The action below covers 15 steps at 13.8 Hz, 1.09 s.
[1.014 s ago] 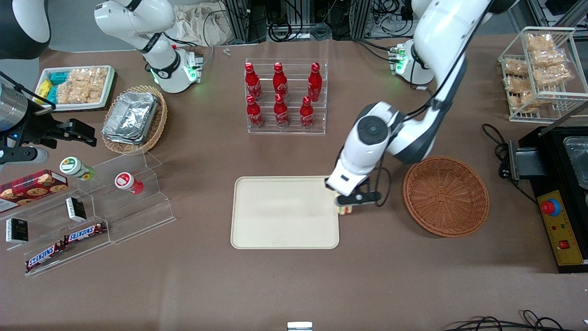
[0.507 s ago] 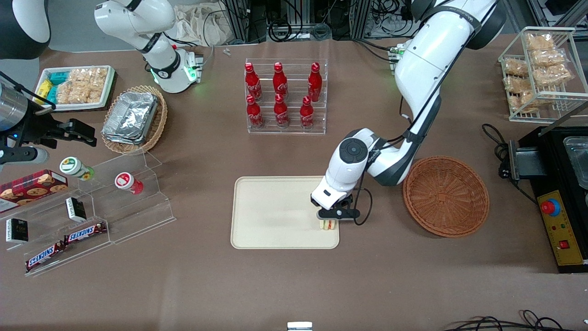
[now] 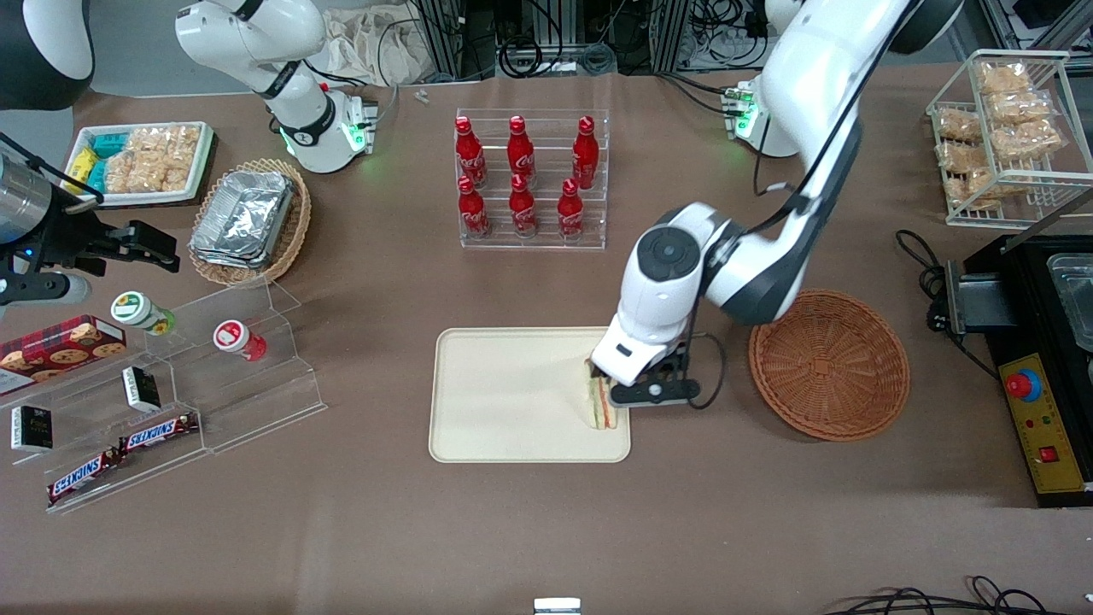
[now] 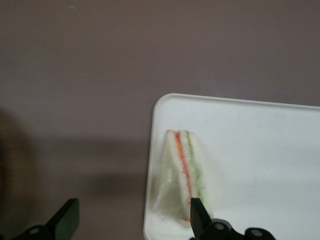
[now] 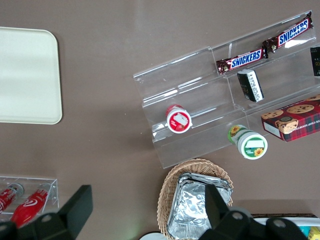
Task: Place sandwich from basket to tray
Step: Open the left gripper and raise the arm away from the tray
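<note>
One sandwich [image 3: 601, 404] now lies on the tray [image 3: 512, 401]; my gripper [image 3: 636, 384] has let go, jaws spread wide above it.

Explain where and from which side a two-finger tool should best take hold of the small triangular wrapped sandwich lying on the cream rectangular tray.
Probably from above, closing on the two pale bread faces of the small triangular wrapped sandwich, since it appears to stand on edge near the rim of the cream rectangular tray with its green and red filling showing on top. The open end effector hangs above it in that line.
</note>
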Tool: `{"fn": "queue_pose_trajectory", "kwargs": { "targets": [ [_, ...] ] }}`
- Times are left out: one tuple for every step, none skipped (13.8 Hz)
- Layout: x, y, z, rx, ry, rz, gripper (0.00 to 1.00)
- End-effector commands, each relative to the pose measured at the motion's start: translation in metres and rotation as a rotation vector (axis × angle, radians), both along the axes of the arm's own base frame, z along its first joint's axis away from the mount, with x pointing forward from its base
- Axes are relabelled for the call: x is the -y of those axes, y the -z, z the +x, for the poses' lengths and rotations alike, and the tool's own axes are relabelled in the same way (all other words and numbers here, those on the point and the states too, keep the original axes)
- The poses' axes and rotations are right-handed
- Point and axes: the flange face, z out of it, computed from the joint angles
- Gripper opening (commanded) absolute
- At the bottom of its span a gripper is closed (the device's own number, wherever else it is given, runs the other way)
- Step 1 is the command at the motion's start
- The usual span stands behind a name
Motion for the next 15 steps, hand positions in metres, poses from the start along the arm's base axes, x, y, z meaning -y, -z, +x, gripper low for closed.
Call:
{"fn": "queue_pose_trajectory", "kwargs": {
  "targets": [
    [-0.030,-0.080,-0.022,-0.041,0.017,0.013,1.00],
    [-0.064,-0.104,-0.017,-0.076,0.019,0.007,1.00],
    [-0.091,-0.126,-0.017,-0.116,0.032,-0.009,1.00],
    [-0.111,-0.146,-0.024,-0.151,0.063,-0.006,1.00],
    [-0.137,-0.162,-0.028,-0.184,0.083,0.015,1.00],
    [-0.164,-0.176,-0.036,-0.223,0.090,0.028,1.00],
    [-0.187,-0.192,-0.045,-0.258,0.076,0.007,1.00],
    [-0.215,-0.206,-0.052,-0.274,0.082,-0.007,1.00],
    [-0.241,-0.218,-0.058,-0.282,0.124,-0.008,1.00],
    [-0.262,-0.231,-0.067,-0.295,0.141,-0.002,1.00],
    [-0.272,-0.242,-0.079,-0.303,0.141,0.006,1.00],
    [-0.279,-0.252,-0.089,-0.287,0.128,0.008,1.00],
    [-0.287,-0.256,-0.089,-0.279,0.112,-0.004,1.00],
    [-0.294,-0.259,-0.085,-0.272,0.101,-0.035,1.00],
    [-0.297,-0.263,-0.080,-0.263,0.101,-0.050,1.00]
  ]
}}
